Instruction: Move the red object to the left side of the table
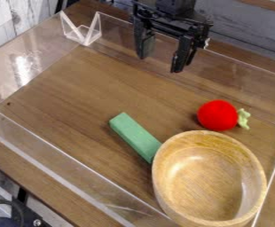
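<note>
The red object (218,114) lies on the right side of the tabletop (81,93), a small round toy fruit with a green leafy tip pointing right. Just near of it sits a round wooden bowl (210,184), its far rim close to the fruit, though whether they touch cannot be told. A flat green block (135,136) lies left of the fruit, its near end meeting the bowl's left rim. The black gripper (159,55) hangs over the far middle of the tabletop, pointing down, its fingers spread apart and holding nothing, well apart from the fruit. Low clear plastic walls (57,173) edge the tabletop.
</note>
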Action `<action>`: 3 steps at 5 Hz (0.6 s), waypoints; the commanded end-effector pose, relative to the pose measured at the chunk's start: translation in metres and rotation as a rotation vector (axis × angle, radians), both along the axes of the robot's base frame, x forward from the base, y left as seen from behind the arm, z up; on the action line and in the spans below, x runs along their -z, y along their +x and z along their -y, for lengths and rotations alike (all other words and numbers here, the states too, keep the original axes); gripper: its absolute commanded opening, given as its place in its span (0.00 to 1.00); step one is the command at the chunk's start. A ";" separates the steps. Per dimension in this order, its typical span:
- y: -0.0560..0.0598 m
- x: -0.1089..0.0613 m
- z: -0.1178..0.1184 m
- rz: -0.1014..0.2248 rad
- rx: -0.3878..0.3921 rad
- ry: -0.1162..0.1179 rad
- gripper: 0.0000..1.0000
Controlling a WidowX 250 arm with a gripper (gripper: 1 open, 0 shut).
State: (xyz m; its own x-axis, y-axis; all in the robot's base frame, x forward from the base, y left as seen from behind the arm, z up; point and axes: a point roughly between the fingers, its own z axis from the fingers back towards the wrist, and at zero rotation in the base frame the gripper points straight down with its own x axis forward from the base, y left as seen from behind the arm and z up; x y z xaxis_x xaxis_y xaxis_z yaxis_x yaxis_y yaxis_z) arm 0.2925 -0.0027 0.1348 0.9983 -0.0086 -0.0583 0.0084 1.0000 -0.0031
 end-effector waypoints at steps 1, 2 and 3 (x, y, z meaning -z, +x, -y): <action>-0.001 0.012 -0.001 -0.028 -0.062 -0.009 1.00; 0.002 0.023 0.015 -0.023 -0.097 -0.032 1.00; 0.006 0.024 0.031 0.004 -0.061 -0.052 1.00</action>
State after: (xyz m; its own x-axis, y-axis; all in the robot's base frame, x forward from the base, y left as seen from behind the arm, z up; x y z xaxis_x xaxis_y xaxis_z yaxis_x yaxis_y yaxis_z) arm 0.2953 -0.0327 0.1007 0.9942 0.0518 -0.0940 -0.0568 0.9971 -0.0511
